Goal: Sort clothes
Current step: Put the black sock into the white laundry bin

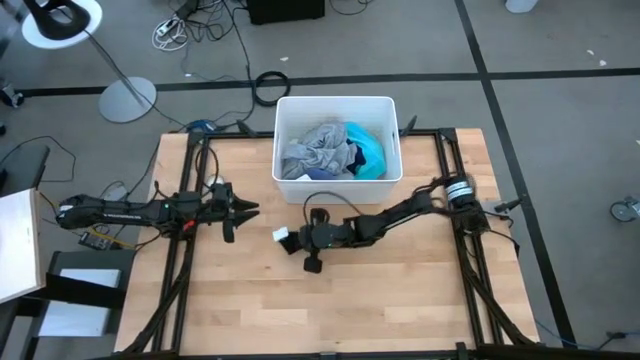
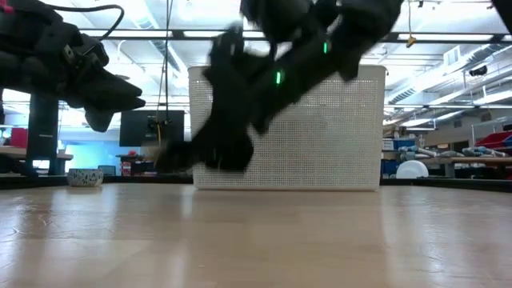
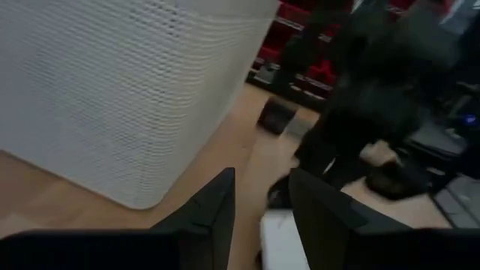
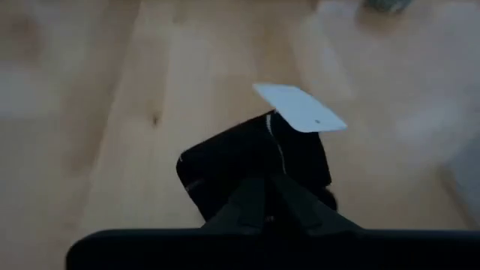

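Observation:
The white plastic bin point(image 1: 338, 180) stands at the table's far middle. In it lie a grey garment point(image 1: 315, 152), a navy one point(image 1: 347, 157) and a turquoise one point(image 1: 370, 150). My right gripper point(image 1: 297, 238) reaches toward the table's left, just in front of the bin. It is shut on a small dark piece point(image 4: 251, 161) with a white tag point(image 4: 300, 109). My left gripper point(image 1: 243, 210) is open and empty, at the left, pointing toward the right gripper. Other garments are out of view. My right gripper pinches the small dark piece between its two fingers point(image 4: 255, 199) at the piece's near edge point(image 4: 262, 176). The fingers come slanting down from the table's right. The piece sticks out past the fingertips, its white tag on the far end. The low view shows it above the table.
The bin's perforated wall point(image 3: 112, 97) is close to my left gripper, on its far side. Bare wooden table point(image 1: 330, 310) lies in front of both arms. The arms' frame rails point(image 1: 180, 260) run along both sides of the table.

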Controlling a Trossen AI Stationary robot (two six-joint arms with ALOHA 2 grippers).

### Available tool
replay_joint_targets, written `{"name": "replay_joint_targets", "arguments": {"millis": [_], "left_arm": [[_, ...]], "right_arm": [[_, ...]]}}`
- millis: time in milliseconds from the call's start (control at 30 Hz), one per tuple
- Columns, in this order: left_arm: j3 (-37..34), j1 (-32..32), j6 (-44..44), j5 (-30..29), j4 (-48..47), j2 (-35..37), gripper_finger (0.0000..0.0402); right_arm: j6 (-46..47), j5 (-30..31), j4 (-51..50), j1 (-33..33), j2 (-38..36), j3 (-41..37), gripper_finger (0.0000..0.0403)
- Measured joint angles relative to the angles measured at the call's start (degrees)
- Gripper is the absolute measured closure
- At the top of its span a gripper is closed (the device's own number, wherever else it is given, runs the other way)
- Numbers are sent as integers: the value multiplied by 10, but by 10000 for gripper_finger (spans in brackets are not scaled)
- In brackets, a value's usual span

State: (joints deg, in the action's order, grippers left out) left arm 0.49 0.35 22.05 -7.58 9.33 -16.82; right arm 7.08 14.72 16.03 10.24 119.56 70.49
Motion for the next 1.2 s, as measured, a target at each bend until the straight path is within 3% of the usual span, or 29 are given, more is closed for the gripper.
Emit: {"name": "replay_joint_targets", "arguments": {"millis": [233,667,933,1200], "left_arm": [[0,-40,-43,-48,-5,1,270],[0,-25,-110,-17,-25,59,270],[0,-23,-114,-14,-75,132,270],[0,-23,-130,2,-80,163,270]], "right_arm": [[-5,5,-77,-3,-91,0,399],[-64,5,-99,-17,-251,1,399],[-88,32,-112,-75,-321,1,399],[-59,33,-177,-156,-335,2,397]]}}
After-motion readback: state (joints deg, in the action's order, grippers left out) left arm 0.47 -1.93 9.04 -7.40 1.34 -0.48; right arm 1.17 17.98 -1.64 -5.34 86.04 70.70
